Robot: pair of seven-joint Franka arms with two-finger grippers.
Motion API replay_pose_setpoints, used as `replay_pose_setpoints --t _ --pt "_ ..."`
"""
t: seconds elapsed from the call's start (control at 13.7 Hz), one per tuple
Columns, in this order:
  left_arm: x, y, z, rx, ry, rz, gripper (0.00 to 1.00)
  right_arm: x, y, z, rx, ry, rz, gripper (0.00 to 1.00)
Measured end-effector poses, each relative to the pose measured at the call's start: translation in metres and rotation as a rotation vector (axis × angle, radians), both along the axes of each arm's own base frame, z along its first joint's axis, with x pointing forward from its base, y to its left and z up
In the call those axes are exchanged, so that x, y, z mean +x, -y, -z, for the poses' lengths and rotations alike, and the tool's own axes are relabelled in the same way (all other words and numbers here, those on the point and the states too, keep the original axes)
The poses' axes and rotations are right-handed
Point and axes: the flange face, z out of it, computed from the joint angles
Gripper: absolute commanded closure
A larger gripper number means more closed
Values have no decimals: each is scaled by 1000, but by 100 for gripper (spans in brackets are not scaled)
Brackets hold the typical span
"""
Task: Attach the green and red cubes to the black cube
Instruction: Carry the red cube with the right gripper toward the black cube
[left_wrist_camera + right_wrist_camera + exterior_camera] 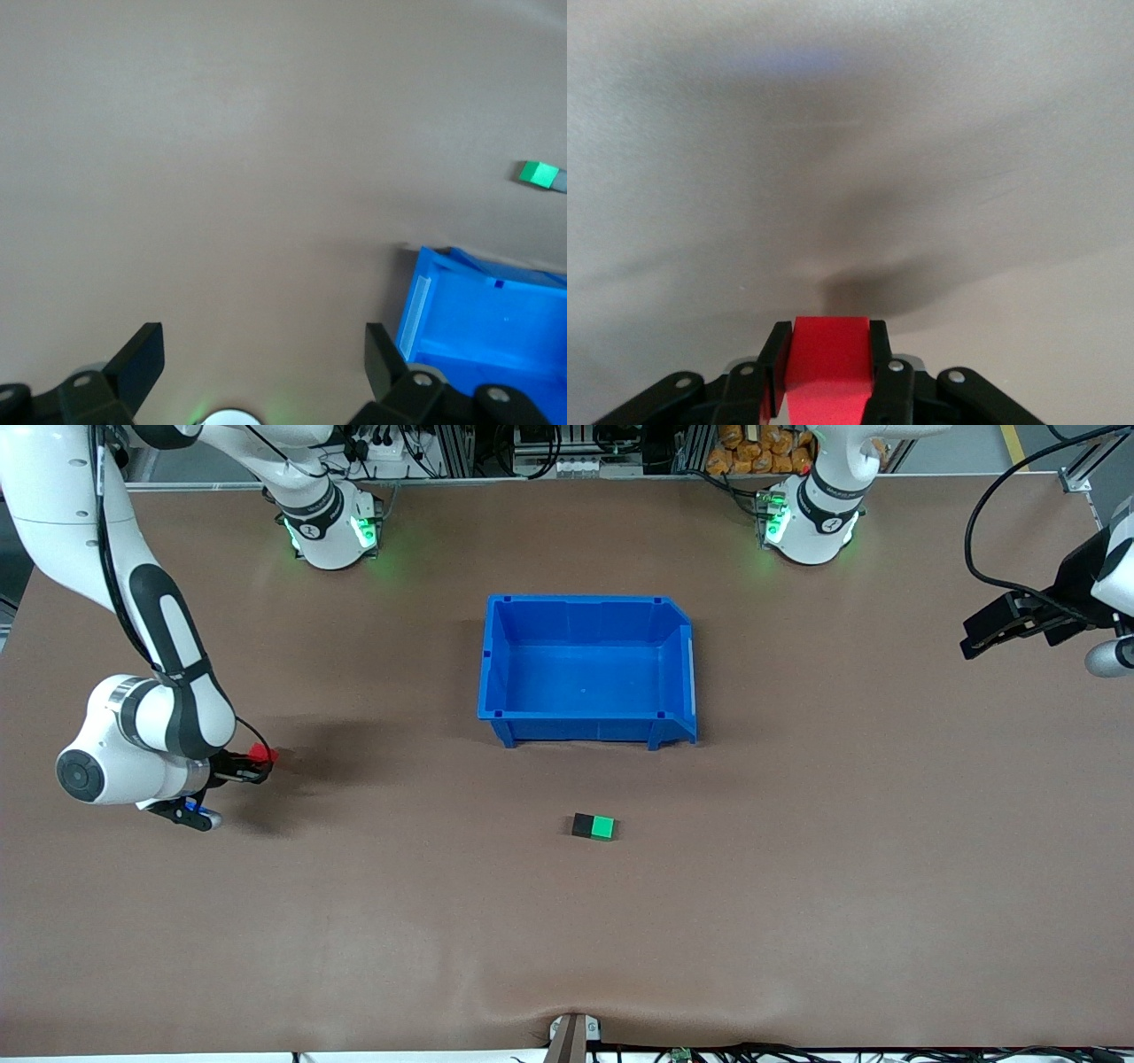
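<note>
The green cube (604,827) and the black cube (582,825) lie joined side by side on the brown mat, nearer the front camera than the blue bin (588,731). The left wrist view shows the green cube (538,173) far off with the black cube (562,179) at the picture's edge. My right gripper (257,766) is shut on the red cube (261,754), held above the mat toward the right arm's end. The red cube (829,367) sits squarely between the two pads. My left gripper (979,638) hangs open and empty at the left arm's end.
The blue bin (425,301) stands empty in the middle of the table, farther from the front camera than the joined cubes. Both arm bases stand along the table's back edge. A metal bracket (572,1032) sits at the table's near edge.
</note>
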Motion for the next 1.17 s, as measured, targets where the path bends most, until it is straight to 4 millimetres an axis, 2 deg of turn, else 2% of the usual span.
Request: replay_pose_setpoints --t 0.15,0.36,1.17 --pt "-9 -3 11 3 5 -2 0 3 -8 -2 -10 2 19 100" --pt "-20 -6 12 5 4 15 0 4 -11 -2 -15 2 56 100" --pt "-22 -10 11 7 -2 102 0 12 -30 -8 -11 5 253 100"
